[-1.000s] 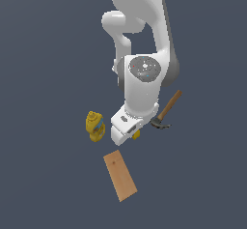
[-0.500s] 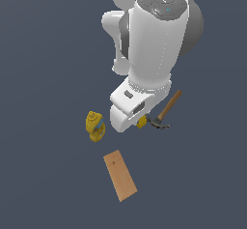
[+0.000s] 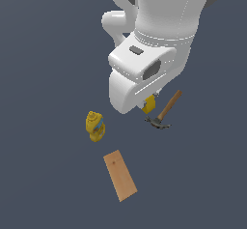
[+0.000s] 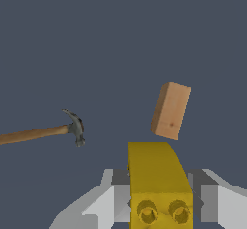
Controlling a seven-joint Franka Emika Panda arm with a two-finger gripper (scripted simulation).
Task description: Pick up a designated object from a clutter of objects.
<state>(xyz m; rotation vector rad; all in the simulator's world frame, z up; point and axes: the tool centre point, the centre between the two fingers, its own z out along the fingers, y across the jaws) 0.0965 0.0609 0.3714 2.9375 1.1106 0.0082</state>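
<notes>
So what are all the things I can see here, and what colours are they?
Yellow block: one, bright yellow, held between the gripper's fingers.
Hammer: one, wooden handle and dark head, lying at the exterior view's right, near the gripper.
Yellow bottle: one, yellow with a blue label, at the exterior view's left.
Wooden block: one, tan, lying flat, nearest the exterior camera.
Gripper: one, grey-white, shut on the yellow block.
Robot arm: one, white, above everything.
</notes>
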